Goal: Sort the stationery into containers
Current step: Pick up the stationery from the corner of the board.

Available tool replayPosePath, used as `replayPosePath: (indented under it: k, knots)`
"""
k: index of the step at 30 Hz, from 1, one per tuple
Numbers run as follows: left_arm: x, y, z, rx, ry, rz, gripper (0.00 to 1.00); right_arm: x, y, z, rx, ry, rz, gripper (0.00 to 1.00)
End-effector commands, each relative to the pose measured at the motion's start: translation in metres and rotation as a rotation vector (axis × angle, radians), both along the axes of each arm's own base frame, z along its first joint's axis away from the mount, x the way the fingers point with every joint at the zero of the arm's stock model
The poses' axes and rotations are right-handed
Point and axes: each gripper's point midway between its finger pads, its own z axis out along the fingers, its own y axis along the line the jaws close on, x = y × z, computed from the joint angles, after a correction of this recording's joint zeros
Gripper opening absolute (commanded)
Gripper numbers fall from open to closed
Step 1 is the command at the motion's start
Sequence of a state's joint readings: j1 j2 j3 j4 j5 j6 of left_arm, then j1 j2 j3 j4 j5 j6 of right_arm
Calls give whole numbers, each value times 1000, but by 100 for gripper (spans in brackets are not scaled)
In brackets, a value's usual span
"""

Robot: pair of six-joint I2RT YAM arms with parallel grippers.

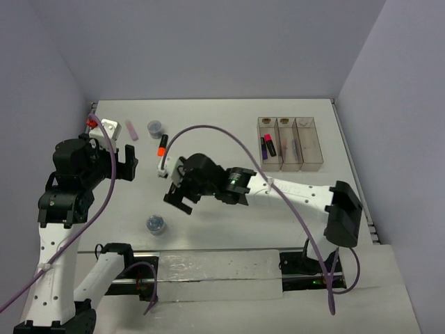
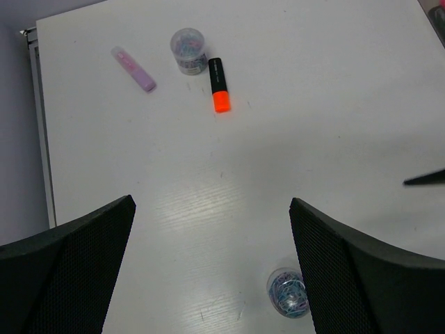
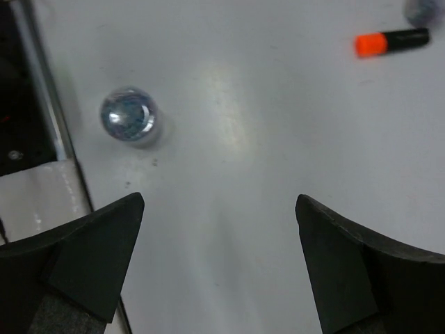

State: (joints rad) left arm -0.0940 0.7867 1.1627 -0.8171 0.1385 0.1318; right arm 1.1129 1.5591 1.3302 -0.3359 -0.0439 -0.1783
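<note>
The three joined clear bins [image 1: 290,142] stand at the back right. The left bin holds a purple and a pink highlighter [image 1: 267,146]; the middle bin holds thin sticks [image 1: 293,146]. An orange-ended highlighter [image 1: 161,146] [image 2: 218,85] [image 3: 391,42], a pale pink block [image 1: 131,131] [image 2: 134,69] and a clear pot [image 1: 155,127] [image 2: 188,50] lie at the back left. A second pot [image 1: 155,224] [image 2: 287,292] [image 3: 128,115] sits near the front edge. My left gripper [image 1: 127,162] [image 2: 212,278] is open and empty, raised at the left. My right gripper [image 1: 179,200] [image 3: 219,264] is open and empty above bare table, right of the second pot.
A white piece with a red part [image 1: 106,129] is on my left arm's wrist. Purple cables [image 1: 208,129] arc over the middle of the table. A metal rail [image 3: 42,125] runs along the table's near edge beside the second pot. Grey walls close in the table.
</note>
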Motion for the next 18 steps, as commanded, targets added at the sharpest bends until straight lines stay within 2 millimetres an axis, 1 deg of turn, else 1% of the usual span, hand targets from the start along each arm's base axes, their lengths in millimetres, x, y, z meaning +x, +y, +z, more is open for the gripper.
replayPosePath:
  k: [1,2,3,5,8,10,15,16,18]
  knots:
    - [11,14,26,-30,-64,79,99,-40,51,-30,-17,47,164,97]
    - [11,14,29,-35,-68,82,99,-47,55,-33,-20,53,180,97]
    - [12,16,29,-41,-59,90,99,-54,66,-44,-36,78,197,97]
    - [14,19,32,-50,-62,102,99,-76,83,-62,-68,101,243,97]
    - [18,23,33,-56,-59,121,99,-82,100,-61,-57,103,232,97]
    - [21,31,34,-58,-50,152,99,-80,111,-69,-67,125,187,98]
    - [27,39,33,-65,-35,180,99,-76,122,-92,-118,132,120,98]
    - [28,40,33,-67,-34,185,99,-77,124,-92,-118,130,116,98]
    - [32,45,33,-72,-28,204,99,-78,130,-101,-126,146,107,98]
